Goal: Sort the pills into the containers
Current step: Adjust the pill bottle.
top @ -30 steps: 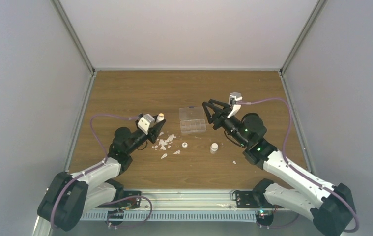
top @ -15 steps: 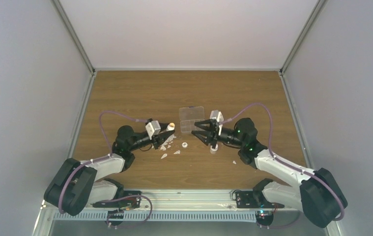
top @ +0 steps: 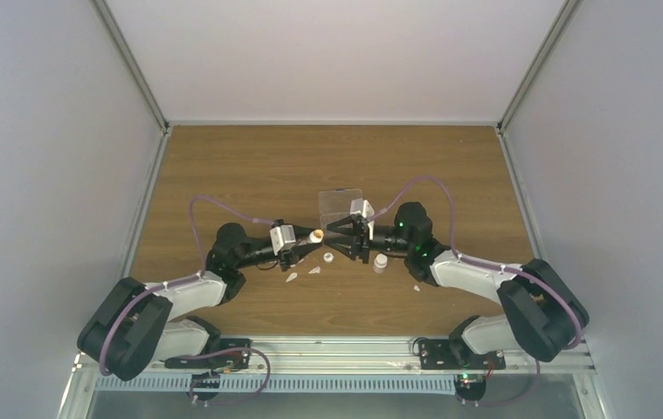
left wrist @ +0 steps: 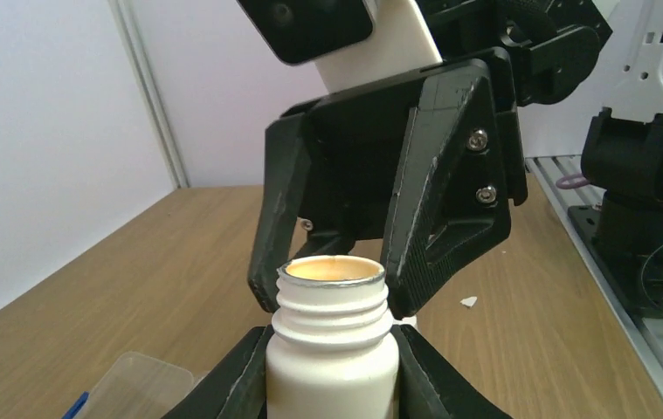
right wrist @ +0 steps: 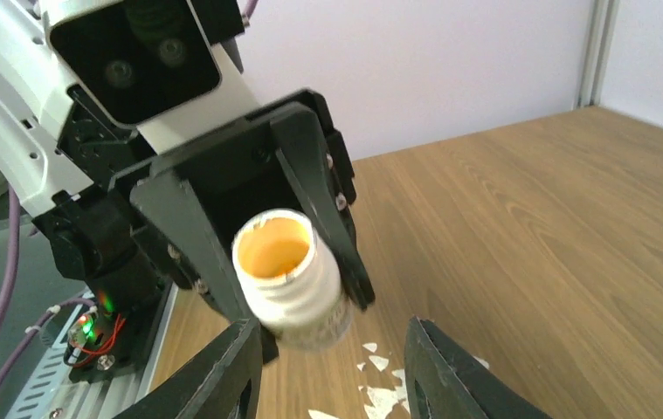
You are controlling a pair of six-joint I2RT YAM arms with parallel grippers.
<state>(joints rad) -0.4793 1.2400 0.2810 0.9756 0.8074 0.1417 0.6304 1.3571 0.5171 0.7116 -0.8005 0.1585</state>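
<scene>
L fingers [left wrist: 233, 388] pinch a white vial [left wrist: 331, 358] by its body, one finger each side. Vial is open, threaded neck bare, mouth turned toward R arm. Inside the mouth shows orange-yellow: the pills [left wrist: 332, 269], single grains too small to tell. R fingers [right wrist: 450, 375] are spread wide w/ nothing btwn them, tips close in front of the vial's mouth. Touching or not, can't tell.

Both sets of fingers face each other above the table [top: 249, 166] middle, a bit toward the near edge. Box [top: 339, 200] lies just beyond them toward the far edge, partly hidden by R wrist, so compartments can't be read.

Cap [top: 328, 257] lies on the table just nearside of the held vial. 2nd vial [top: 381, 263] stands upright to the right of the cap, beside R arm. White flakes [top: 293, 278] lie left of the cap toward the near edge. One more sits apart, right of the 2nd vial.
</scene>
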